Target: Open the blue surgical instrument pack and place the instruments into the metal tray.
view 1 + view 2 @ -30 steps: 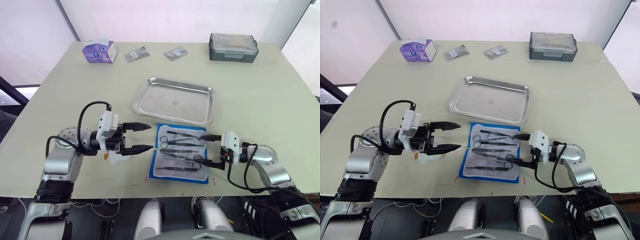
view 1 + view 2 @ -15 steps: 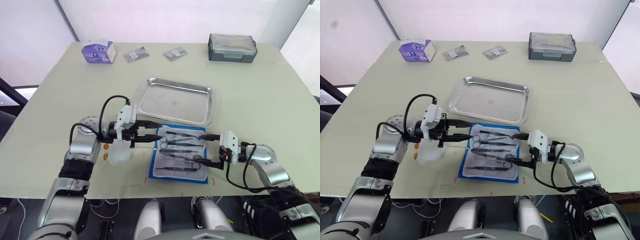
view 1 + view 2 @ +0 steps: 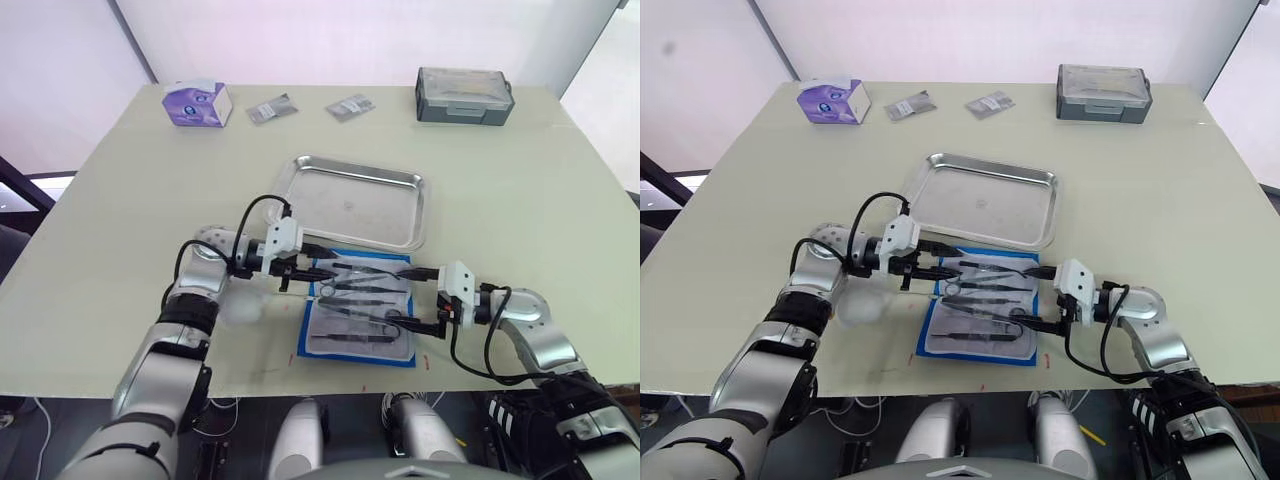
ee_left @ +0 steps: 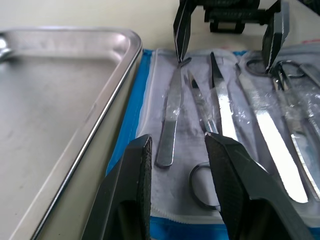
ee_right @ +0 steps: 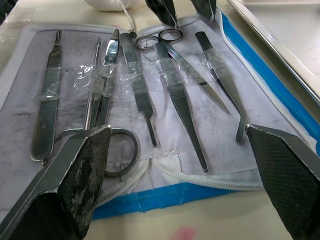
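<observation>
The left gripper, with its two black fingers parted a little and holding nothing, was positioned at the left end of the flat blue soft surgical instrument pack, which lay opened out on the pale table near the front edge, with its pale grey-white lining facing up. The slim silvery steel instruments rested on that lining under clear strips, side by side. Their long axes ran from the pack's left end to its right end, in line with the reach of the left fingers. In the left wrist view the nearest ends, a flat handle and a ring handle, lay just ahead of and between the fingertips, so the left arm appeared the nearer one for a lengthwise pick.

The shiny rectangular stainless steel tray, with rounded corners and a low rim, sat just behind the pack, its near rim beside the pack's rear edge, and held no instruments.

The right gripper was at the pack's right end with its jaws spread wide and empty. One finger was near the pack's rear right corner and the other over the lining near its front right part.
</observation>
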Controlling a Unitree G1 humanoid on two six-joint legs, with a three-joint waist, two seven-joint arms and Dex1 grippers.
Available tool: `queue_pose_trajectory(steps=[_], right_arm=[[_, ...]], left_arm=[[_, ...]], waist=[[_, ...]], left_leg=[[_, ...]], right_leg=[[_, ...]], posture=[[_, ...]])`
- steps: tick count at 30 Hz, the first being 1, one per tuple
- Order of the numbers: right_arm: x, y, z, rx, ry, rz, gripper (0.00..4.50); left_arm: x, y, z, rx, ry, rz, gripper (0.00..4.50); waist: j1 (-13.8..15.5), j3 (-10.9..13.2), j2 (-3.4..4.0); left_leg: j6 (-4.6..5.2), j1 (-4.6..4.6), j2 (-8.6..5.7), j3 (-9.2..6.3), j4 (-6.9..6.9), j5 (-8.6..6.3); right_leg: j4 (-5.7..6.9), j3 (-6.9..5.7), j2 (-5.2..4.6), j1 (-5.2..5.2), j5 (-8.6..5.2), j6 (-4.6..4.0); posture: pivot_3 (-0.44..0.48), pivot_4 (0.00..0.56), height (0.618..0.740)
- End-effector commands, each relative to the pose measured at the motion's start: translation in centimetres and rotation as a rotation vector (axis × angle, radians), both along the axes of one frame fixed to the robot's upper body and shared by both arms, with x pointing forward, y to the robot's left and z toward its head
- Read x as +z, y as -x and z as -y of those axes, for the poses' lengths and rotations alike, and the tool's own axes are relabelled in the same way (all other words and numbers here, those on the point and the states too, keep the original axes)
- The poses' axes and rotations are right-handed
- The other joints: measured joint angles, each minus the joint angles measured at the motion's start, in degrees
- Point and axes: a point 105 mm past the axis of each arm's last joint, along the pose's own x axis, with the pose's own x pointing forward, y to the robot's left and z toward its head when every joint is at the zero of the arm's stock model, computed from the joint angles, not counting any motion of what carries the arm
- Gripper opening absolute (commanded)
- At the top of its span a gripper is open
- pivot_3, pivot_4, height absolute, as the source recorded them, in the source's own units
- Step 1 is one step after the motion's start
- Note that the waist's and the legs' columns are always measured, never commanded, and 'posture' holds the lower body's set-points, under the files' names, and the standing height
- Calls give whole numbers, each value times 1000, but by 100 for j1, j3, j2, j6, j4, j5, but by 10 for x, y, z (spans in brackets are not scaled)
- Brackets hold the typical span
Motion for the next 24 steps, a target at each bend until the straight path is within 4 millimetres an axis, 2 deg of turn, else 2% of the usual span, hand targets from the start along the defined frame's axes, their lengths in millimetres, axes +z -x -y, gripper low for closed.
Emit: queue_pose_trajectory(steps=[1, 11, 16, 17, 19, 20, 24], right_arm=[[-27, 6, 3, -15, 88, -77, 4500], [-27, 6, 2, -13, 89, -77, 4500], [-28, 8, 3, -14, 92, -80, 4500], [-29, 8, 3, -14, 91, -81, 4500], [-29, 8, 3, -13, 91, -82, 4500], [-29, 8, 2, -14, 90, -82, 4500], [-28, 8, 2, -14, 88, -81, 4500]], left_arm=[[3, -6, 4, -16, -20, 33, 1808], [-6, -10, 12, -44, -68, -27, 1808], [-13, -12, 10, -28, -108, -48, 1808], [-14, -12, 9, -28, -118, -54, 1268], [-16, -13, 8, -22, -136, -61, 748], [-17, -13, 8, -22, -145, -65, 126], [-20, -12, 6, -26, -176, -82, 33]], waist=[[1, 0, 0], [-1, -1, -1], [0, -1, -1], [0, -2, -2], [-1, -2, -2], [0, -5, 2], [2, -8, -1]], left_leg=[[0, 0, 0, 0, 0, 0], [0, 0, 0, -1, 0, 0], [0, 0, 0, -2, 0, 0], [0, 0, 0, -2, 0, 0], [0, 0, 0, -1, 0, 0], [0, 0, 0, -2, 0, 0], [0, 3, -1, -2, 0, 0]], right_leg=[[0, 0, 0, 0, 0, 0], [0, 0, 1, 0, 0, 0], [0, -1, 1, 0, 0, 0], [0, -1, 1, 0, 0, 0], [0, -1, 1, 1, 0, 0], [0, -1, 1, 1, 0, 0], [0, -1, 1, 3, 0, 0]], posture=[[0, 150, 731], [0, 150, 731], [0, 150, 731], [0, 150, 731], [0, 150, 731], [0, 150, 731], [0, 150, 731]])
